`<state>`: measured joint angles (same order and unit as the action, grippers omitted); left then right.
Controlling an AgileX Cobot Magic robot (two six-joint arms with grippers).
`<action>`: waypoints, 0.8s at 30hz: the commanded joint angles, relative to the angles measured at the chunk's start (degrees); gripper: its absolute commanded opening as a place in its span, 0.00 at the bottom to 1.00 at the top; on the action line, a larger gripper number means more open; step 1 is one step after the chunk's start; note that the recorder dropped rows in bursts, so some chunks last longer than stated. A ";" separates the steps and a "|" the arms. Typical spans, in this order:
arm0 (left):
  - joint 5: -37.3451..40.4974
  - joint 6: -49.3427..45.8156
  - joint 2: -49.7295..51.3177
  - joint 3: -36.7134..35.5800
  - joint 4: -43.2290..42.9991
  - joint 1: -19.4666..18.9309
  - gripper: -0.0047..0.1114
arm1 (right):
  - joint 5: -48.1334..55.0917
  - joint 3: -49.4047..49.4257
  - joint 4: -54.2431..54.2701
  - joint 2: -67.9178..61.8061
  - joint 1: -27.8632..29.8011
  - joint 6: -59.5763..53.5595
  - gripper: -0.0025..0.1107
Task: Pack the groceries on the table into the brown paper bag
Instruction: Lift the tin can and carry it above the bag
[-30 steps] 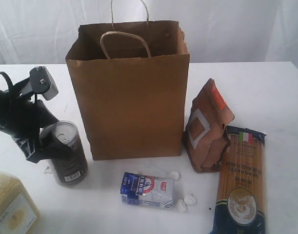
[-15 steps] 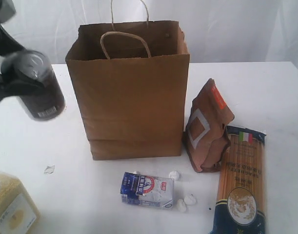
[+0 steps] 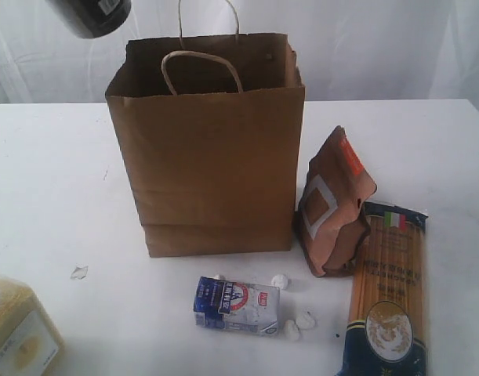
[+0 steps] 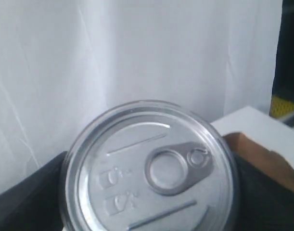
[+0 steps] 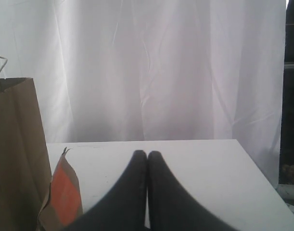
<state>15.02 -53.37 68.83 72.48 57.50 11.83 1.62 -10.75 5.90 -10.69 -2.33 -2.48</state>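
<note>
Two dark fingers [image 4: 26, 202] of the left gripper [image 4: 147, 207], one on each side of the small dark metal-lidded can [image 4: 151, 163], clamped on its round body. Silver pull-tab top turned straight at the wrist camera. Held high in the air: in the exterior view, only the lower end of the can [image 3: 90, 14] in sight at the upper left corner, tilted, up and to the left of the bag's open mouth. Left arm itself outside that view.

Right gripper [image 5: 147, 156] with both dark fingers pressed together, nothing between them. Pointed level out over the broad white tabletop [image 5: 195, 163] toward a white curtain [image 5: 161, 72]. Seen only by its own wrist camera, with the bag and the orange label off to one side.

Large upright brown paper bag [image 3: 212, 157] with two twisted loop handles, standing mid-table, mouth open. Close against its lower right corner, whether touching cannot be told, a brown pouch with an orange label [image 3: 333, 204], upright and leaning. Beside the foot of that pouch, a long spaghetti pack [image 3: 388, 290] with a clear window and blue ends, lying flat near the front right. In front of the bag, a blue-white pouch [image 3: 237, 305] lying flat, with small white crumbs [image 3: 306, 319] scattered near it. At the front left corner, a yellow-grain container [image 3: 16, 333], cut off by the picture's edge.
</note>
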 commanded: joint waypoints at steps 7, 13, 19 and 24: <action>6.46 -16.43 4.80 0.85 34.82 0.31 0.04 | -0.31 0.05 -0.31 0.28 0.13 -0.25 0.02; 23.97 -37.01 9.13 1.61 42.45 0.31 0.04 | -0.31 0.05 -0.31 0.28 0.13 -0.25 0.02; 35.23 -47.14 14.60 1.94 42.45 0.31 0.04 | -0.32 0.05 -0.19 0.28 0.13 -0.25 0.02; 42.92 -49.99 18.30 2.51 42.45 0.31 0.04 | -0.32 0.05 -0.19 0.28 0.13 -0.25 0.02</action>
<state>52.26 -101.61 86.29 73.83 96.31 11.93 1.62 -10.75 5.90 -10.69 -2.33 -2.48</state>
